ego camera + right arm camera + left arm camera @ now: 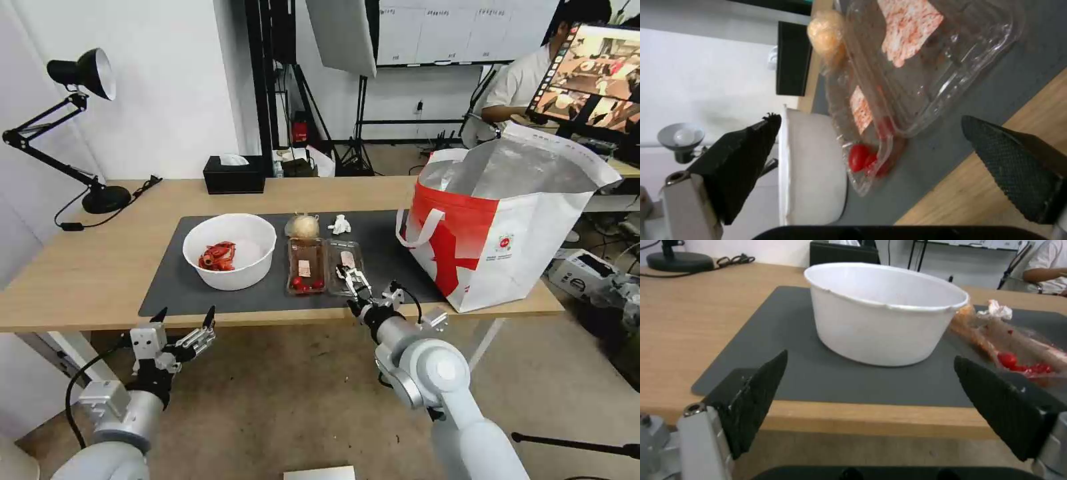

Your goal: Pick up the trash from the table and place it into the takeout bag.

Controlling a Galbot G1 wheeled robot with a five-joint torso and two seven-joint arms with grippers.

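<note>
On the table's (80, 267) dark mat (173, 280) stand a white bowl (230, 250) with red scraps, two clear trays (306, 267) (345, 261), a wrapped beige ball (303, 227) and a white tissue lump (340, 224). The takeout bag (500, 233) stands open at the table's right end. My right gripper (355, 283) hovers open over the right tray's near end; its wrist view shows that tray (929, 60) between the open fingers (746, 156). My left gripper (186, 315) is open before the table's front edge, facing the bowl (889, 316).
A black desk lamp (87, 133) stands at the far left, its cord trailing on the wood. A black tissue box (233, 175) sits at the table's back edge. Behind the bag are a monitor (593, 73) and a seated person.
</note>
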